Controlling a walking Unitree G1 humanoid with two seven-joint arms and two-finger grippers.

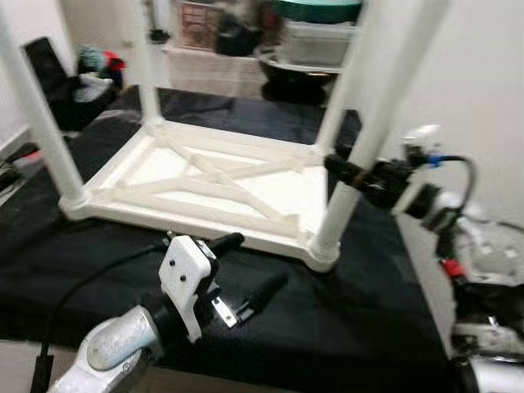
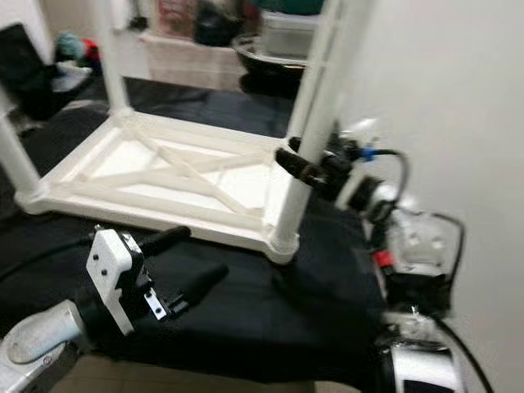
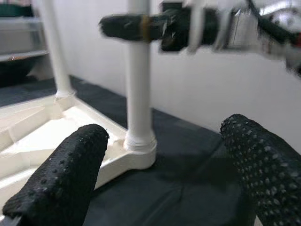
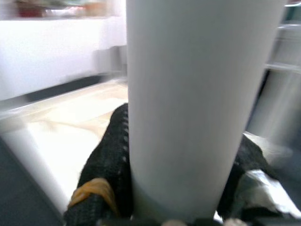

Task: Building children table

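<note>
A white children's table (image 1: pixel 205 184) lies upside down on a black cloth (image 1: pixel 344 311), with its legs pointing up. My right gripper (image 1: pixel 348 170) is shut around the near-right leg (image 1: pixel 360 123), below its middle. In the right wrist view that leg (image 4: pixel 188 94) stands between the black fingers (image 4: pixel 110 155). My left gripper (image 1: pixel 255 262) hovers open just above the cloth in front of the table's near edge, holding nothing. The left wrist view looks between its two pads (image 3: pixel 61 179) at the same leg (image 3: pixel 138 94) and its corner socket.
The other legs (image 1: pixel 37 115) rise at the table's corners. Behind the table stand storage boxes (image 1: pixel 315 37), a dark bowl (image 1: pixel 291 65) and a black chair (image 1: pixel 57 82) with clutter. A white wall (image 1: pixel 483 74) is close on the right. The cloth's front edge (image 1: pixel 246 372) runs near my left arm.
</note>
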